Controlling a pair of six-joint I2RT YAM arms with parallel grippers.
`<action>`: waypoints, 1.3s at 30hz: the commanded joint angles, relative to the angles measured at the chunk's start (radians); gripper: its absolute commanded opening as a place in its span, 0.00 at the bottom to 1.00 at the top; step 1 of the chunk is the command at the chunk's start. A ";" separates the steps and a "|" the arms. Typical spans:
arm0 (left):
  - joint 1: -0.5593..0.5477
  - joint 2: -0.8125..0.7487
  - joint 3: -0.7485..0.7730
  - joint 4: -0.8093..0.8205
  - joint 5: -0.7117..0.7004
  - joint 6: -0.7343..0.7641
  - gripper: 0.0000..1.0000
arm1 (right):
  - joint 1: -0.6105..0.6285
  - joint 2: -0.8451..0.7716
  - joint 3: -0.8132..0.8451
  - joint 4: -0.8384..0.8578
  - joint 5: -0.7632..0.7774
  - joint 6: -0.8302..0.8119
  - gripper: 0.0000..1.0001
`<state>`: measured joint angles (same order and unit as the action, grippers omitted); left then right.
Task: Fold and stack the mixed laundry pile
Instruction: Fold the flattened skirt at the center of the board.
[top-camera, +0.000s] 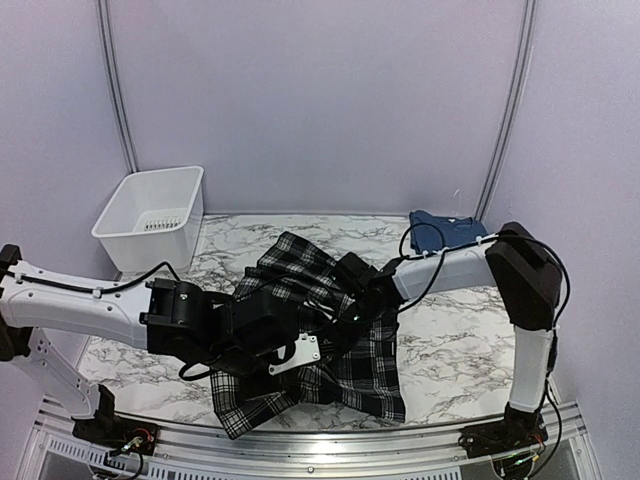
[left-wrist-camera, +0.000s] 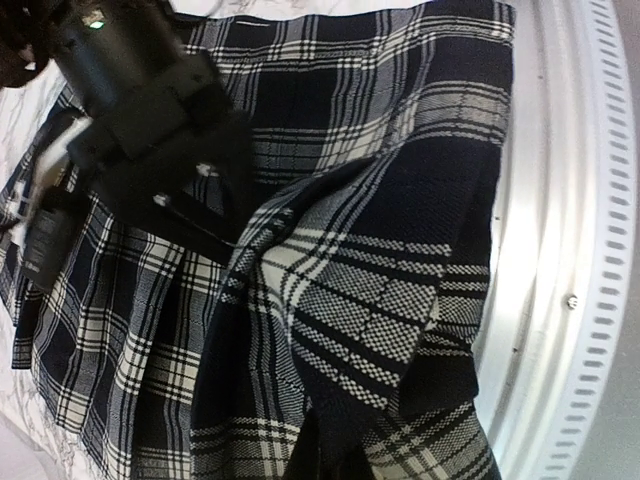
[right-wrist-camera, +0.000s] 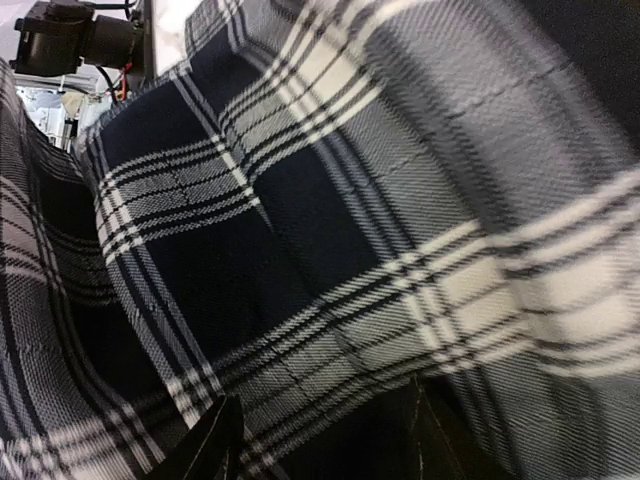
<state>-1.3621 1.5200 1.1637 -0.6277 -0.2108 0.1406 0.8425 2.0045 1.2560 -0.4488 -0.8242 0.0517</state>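
A large black-and-white plaid cloth garment (top-camera: 372, 368) is being held rumpled across the middle of the marble desk (top-camera: 460, 345). A fold of it is being pinched in the left gripper's (top-camera: 295, 335) closed jaws. The right gripper's (right-wrist-camera: 325, 445) jaws are being held partly apart against the cloth; whether it is gripped cannot be told.
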 joint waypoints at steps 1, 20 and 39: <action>-0.006 -0.040 0.063 -0.165 0.135 -0.005 0.00 | -0.141 -0.070 0.135 -0.109 -0.001 -0.040 0.52; 0.237 0.123 0.340 -0.223 0.184 0.200 0.00 | -0.322 0.303 0.532 -0.160 0.482 -0.148 0.60; 0.453 0.389 0.675 -0.217 0.197 0.353 0.00 | -0.141 0.077 0.172 -0.023 0.293 -0.133 0.55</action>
<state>-0.9257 1.8645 1.8004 -0.8440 -0.0334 0.4610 0.6880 2.1201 1.4605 -0.4343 -0.4992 -0.1177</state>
